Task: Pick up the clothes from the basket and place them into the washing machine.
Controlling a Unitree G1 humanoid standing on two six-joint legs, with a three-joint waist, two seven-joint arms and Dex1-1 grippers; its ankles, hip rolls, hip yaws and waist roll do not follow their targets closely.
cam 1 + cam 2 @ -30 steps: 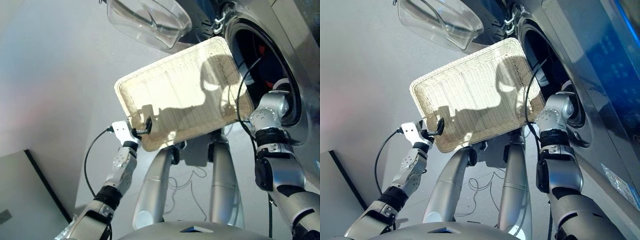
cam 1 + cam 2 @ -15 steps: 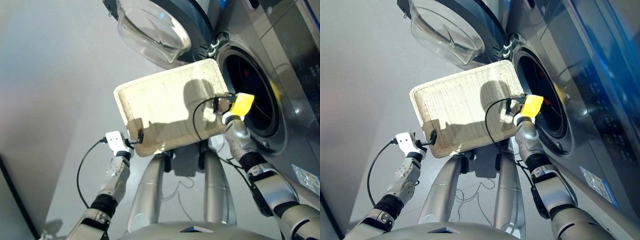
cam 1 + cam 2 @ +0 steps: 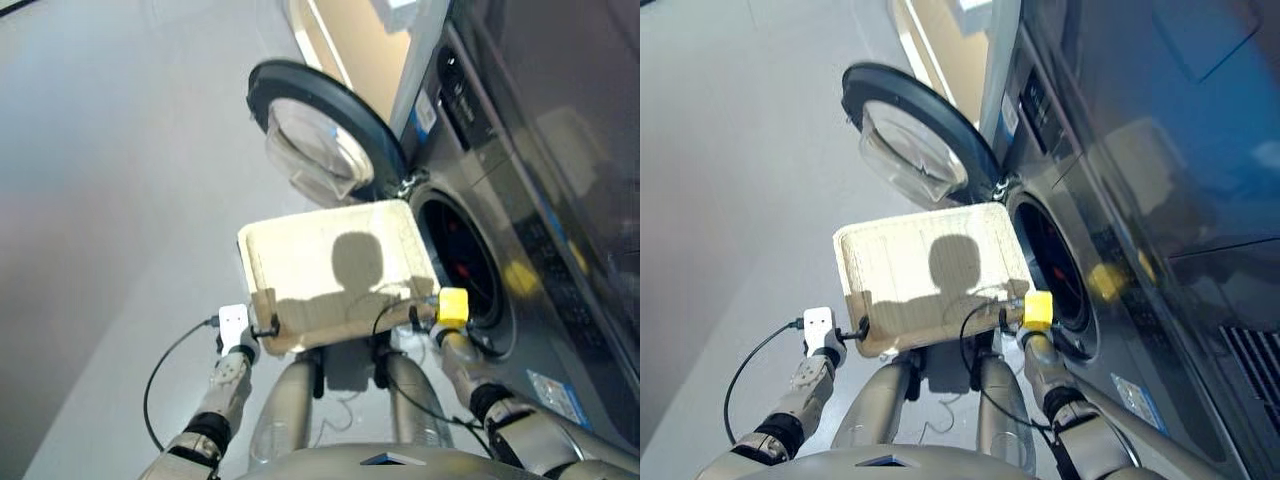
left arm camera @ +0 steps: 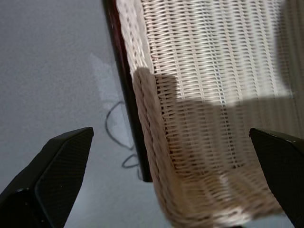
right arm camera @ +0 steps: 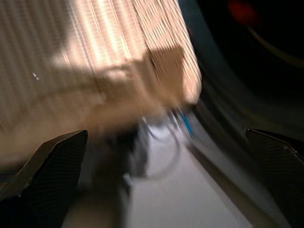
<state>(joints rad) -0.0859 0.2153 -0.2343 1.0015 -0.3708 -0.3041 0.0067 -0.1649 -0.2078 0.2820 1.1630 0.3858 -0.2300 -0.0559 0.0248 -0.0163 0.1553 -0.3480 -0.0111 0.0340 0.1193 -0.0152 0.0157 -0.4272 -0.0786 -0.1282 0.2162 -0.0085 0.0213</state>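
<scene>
Now pulled back from the drum, right pincer sitting open by the near right corner of one basket. Left pincer open too, straddling the near left rim. Showing no clothes inside. Lying beside one washing machine, door open.

Silver-grey arms with black joint bands, black cables, black carbon-weave fingers

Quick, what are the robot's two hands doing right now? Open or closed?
Left hand: open, its fingers on either side of the basket rim.
Right hand: open, holding nothing, by the basket's corner.
</scene>
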